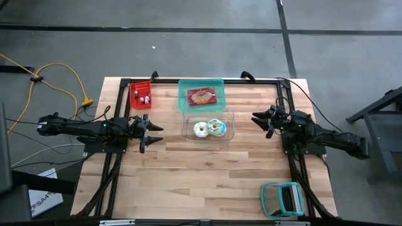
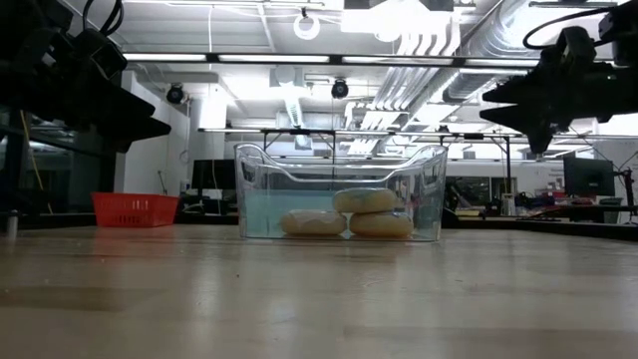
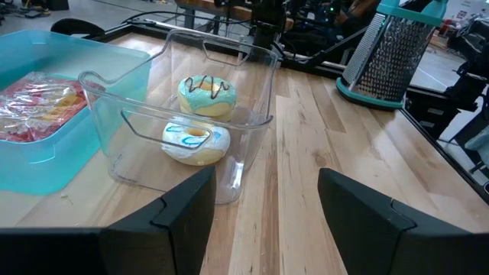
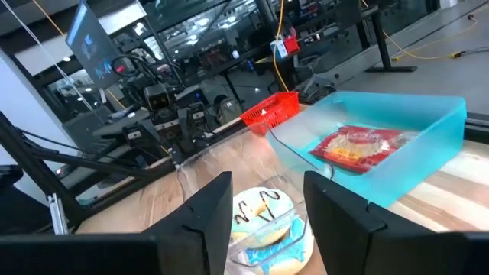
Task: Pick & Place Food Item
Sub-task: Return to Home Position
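Three iced doughnuts, one white, one blue-and-white and one teal with a dark drizzle (image 1: 217, 127) (image 3: 207, 93) stacked on top, lie in a clear plastic bin (image 1: 208, 112) at the table's middle. Just behind it, a teal bin (image 1: 201, 81) holds a red-and-yellow food packet (image 1: 201, 96) (image 4: 355, 147). My left gripper (image 1: 157, 133) (image 3: 263, 183) hovers open to the left of the clear bin, pointing at it. My right gripper (image 1: 259, 123) (image 4: 267, 191) hovers open to the bin's right. Nothing lies between either pair of fingers.
A red basket (image 1: 141, 94) with small items stands at the far left. A teal-framed grater (image 1: 282, 199) (image 3: 390, 53) lies near the front right corner. Black frame rails (image 1: 201, 79) border the table. Bare wood (image 1: 207, 176) stretches in front of the clear bin.
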Controlling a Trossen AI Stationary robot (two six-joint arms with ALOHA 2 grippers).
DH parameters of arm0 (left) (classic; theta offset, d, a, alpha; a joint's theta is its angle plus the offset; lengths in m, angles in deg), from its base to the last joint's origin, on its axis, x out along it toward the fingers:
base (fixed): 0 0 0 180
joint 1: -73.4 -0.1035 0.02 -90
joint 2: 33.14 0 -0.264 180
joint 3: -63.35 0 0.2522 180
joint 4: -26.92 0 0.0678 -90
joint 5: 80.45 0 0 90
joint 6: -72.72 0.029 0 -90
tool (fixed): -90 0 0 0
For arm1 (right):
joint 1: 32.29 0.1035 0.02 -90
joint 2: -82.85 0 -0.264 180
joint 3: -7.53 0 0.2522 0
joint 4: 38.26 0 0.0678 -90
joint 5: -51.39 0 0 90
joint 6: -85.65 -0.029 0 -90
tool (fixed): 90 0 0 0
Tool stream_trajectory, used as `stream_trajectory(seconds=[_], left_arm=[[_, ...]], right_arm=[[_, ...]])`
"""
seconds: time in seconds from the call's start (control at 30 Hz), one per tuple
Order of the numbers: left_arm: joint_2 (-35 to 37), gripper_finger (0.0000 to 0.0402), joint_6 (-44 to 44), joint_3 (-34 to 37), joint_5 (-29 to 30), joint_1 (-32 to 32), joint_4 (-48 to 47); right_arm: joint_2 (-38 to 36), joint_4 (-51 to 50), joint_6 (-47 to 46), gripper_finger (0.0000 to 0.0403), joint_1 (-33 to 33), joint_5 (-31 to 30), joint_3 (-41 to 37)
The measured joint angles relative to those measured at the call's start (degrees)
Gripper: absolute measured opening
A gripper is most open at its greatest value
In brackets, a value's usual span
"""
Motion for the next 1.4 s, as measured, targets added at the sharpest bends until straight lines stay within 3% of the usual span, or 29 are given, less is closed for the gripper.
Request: stream_trajectory(seconds=[0.2,1.4], left_arm=[[0.02,0.0225,0.0,-0.01,0.0,0.0,-0.01],[0.02,0.0225,0.0,-0.01,0.0,-0.02,0.01]], right_arm=[[-1.69,-4.27,-1.14,0.0151,-0.01,-0.53,-0.02],[-1.3,-4.95,0.83,0.0151,-0.01,0.17,-0.2]])
